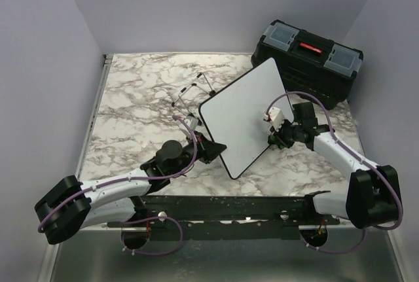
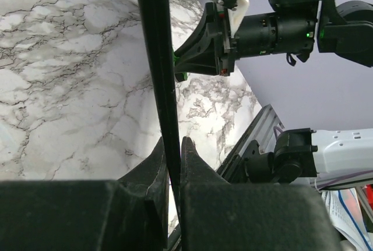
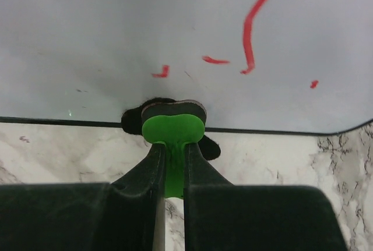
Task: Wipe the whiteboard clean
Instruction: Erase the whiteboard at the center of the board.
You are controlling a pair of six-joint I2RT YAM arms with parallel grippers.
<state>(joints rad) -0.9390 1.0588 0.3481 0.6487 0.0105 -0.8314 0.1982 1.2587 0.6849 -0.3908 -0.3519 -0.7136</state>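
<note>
Clamping the whiteboard (image 1: 252, 115) rim, left end effector (image 2: 173, 146) closed.

whiteboard (image 1: 247, 117): face smooth, semi-gloss white with soft reflections; thin rim is matt black. red marks (image 3: 249, 29) ahead of the right gripper (image 3: 172, 153) look thin and streaky. green piece (image 3: 173, 130) pinched in its jaws: smooth matt plastic, dark edge on the board side, material unclear. left gripper (image 2: 173, 146): matt black plastic, faintly grainy, clamped on the rim. table (image 1: 137, 99) under both: marble-print top, smooth, low sheen. toolbox (image 1: 308, 66) beyond the right gripper: black textured plastic, clear lid bins, glossy red handle. arm shells (image 1: 114, 190): glossy white plastic.
</note>
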